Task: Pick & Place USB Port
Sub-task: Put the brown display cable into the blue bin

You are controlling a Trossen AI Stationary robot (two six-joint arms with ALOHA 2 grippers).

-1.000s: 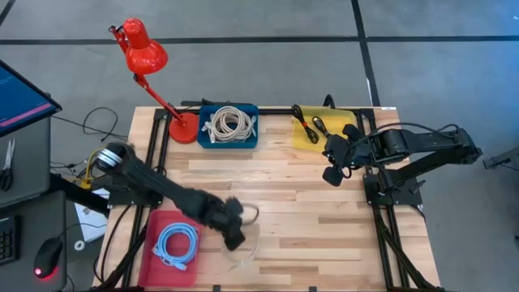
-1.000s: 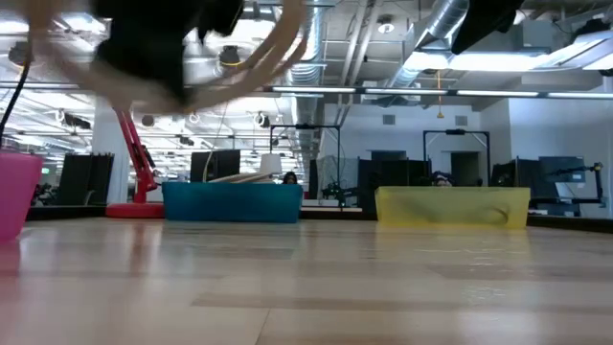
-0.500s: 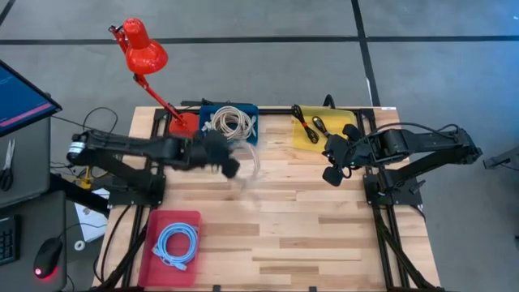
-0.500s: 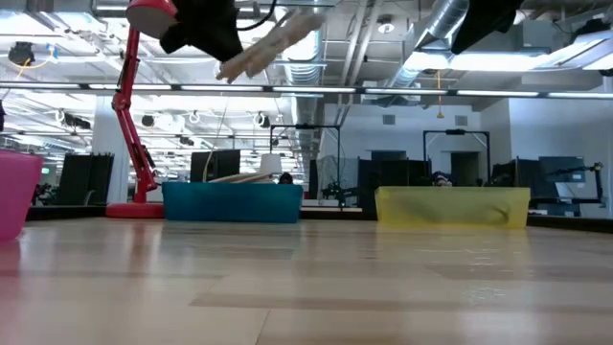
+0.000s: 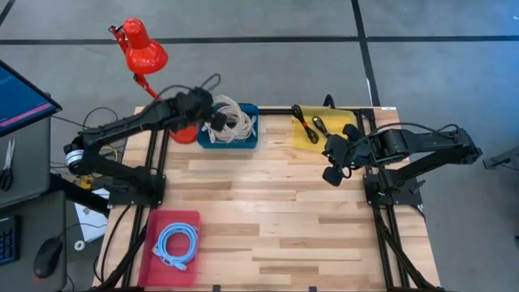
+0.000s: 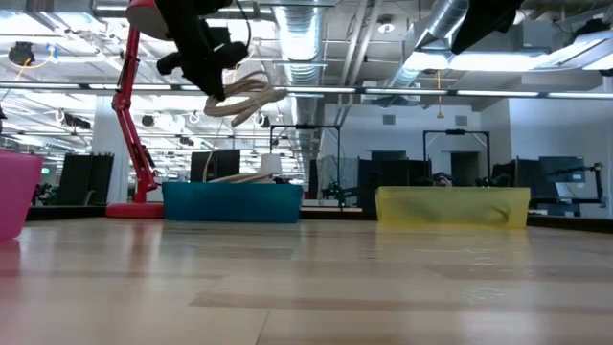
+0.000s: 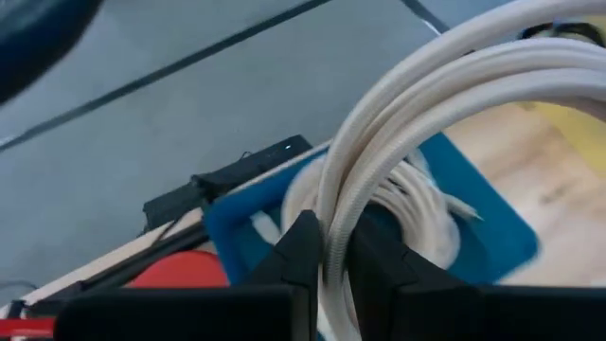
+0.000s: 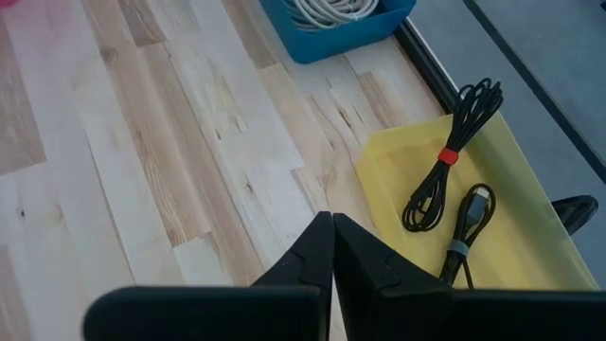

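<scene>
No text, label, brand, number or sign can be read in any of the views. Nothing legible is found on the blue bin (image 5: pixel 229 134), the yellow tray (image 5: pixel 306 136), the pink bin (image 5: pixel 154 243) or the red lamp (image 5: pixel 143 50). At about nine o'clock of the high view a lit monitor (image 5: pixel 20 96) is seen, but nothing on its screen can be made out.
</scene>
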